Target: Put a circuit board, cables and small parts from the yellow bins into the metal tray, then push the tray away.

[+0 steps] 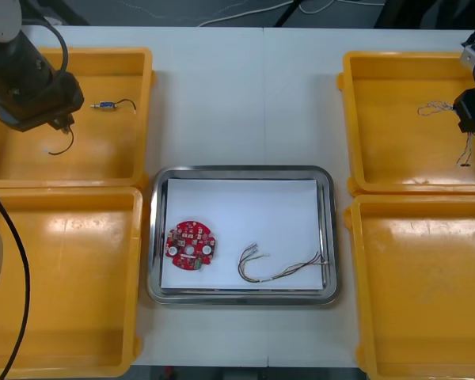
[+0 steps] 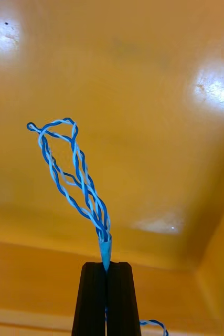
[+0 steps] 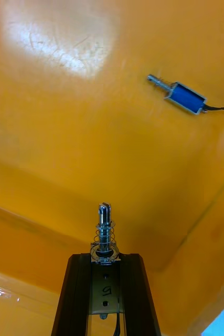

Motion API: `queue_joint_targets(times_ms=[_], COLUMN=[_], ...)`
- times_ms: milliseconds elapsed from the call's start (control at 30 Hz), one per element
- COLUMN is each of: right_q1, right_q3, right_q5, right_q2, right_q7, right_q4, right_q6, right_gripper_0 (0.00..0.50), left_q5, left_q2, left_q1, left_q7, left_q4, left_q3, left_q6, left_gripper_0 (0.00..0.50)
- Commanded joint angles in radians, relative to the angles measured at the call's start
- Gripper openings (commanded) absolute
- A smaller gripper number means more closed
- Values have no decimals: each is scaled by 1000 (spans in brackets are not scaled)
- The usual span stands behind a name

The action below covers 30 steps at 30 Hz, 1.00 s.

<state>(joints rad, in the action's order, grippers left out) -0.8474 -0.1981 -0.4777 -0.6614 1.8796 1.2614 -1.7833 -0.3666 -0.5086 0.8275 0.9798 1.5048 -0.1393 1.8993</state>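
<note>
My left gripper [image 1: 62, 123] hangs over the far left yellow bin [image 1: 134, 170]. In the left wrist view my left gripper [image 3: 105, 258] is shut on a small metal part [image 3: 105, 231] with a spring, whose black wire [image 1: 61, 148] dangles below. A second small metal part [image 1: 105, 104] with a blue body [image 3: 185, 97] lies on the bin floor. My right gripper [image 1: 467, 127] is over the far right yellow bin [image 1: 352, 127]. There my right gripper [image 2: 107, 265] is shut on a twisted blue and white cable [image 2: 72, 173], which trails into the bin [image 1: 435, 107].
The metal tray [image 1: 241, 172], white inside, sits between the bins. It holds a round red circuit board [image 1: 190, 245] and a thin cable [image 1: 281, 267]. The near left yellow bin [image 1: 63, 285] and the near right yellow bin [image 1: 427, 293] flank it.
</note>
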Motion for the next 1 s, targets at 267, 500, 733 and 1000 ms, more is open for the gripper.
queue_joint_targets(times_ms=[267,500,733,1000], right_q1=[-33,-33,-32,-32], right_q3=[-3,31,29,31], right_q5=[39,50,40,25], right_q2=[23,69,128,148], right_q7=[85,176,222,228], right_q4=[231,288,335,383], right_q6=[-116,-131,-137,-137], right_gripper_0=[0,0,0,0], left_q5=[-61,-87,-143,-169], left_q2=[9,10,7,7], left_q1=[-27,-44,-53,-54], left_q7=[-145,-171,-210,-283], left_q4=[143,176,221,265], left_q3=[122,176,221,288], left_q6=[21,21,21,21], left_gripper_0=[0,0,0,0])
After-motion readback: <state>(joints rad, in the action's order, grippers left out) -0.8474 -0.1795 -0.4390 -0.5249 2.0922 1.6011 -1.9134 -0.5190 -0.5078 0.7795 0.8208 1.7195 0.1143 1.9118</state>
